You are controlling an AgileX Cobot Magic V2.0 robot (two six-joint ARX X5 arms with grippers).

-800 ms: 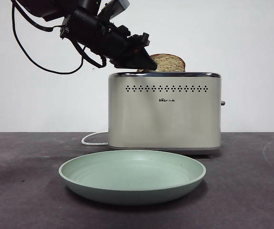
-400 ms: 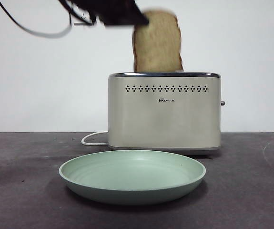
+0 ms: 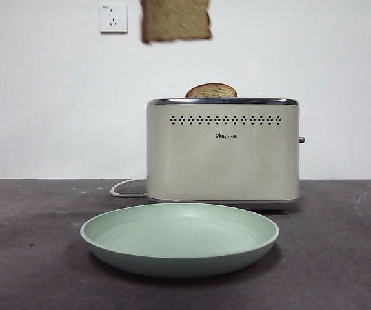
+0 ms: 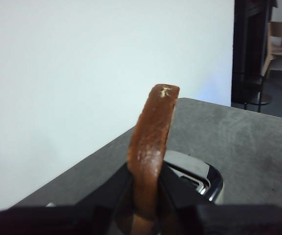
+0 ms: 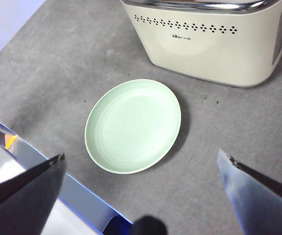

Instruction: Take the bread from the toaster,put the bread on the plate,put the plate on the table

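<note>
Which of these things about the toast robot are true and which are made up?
1. The bread is lifted clear above the toaster. True.
2. The left gripper is open with nothing in it. False: it is shut on the bread.
3. The plate already has a slice on it. False: it holds nothing and sits on the table in front of the toaster.
4. A second slice pokes its domed top out of the toaster. True.
5. The right gripper is pinching the plate. False: it hangs open above the plate, apart from it.
</note>
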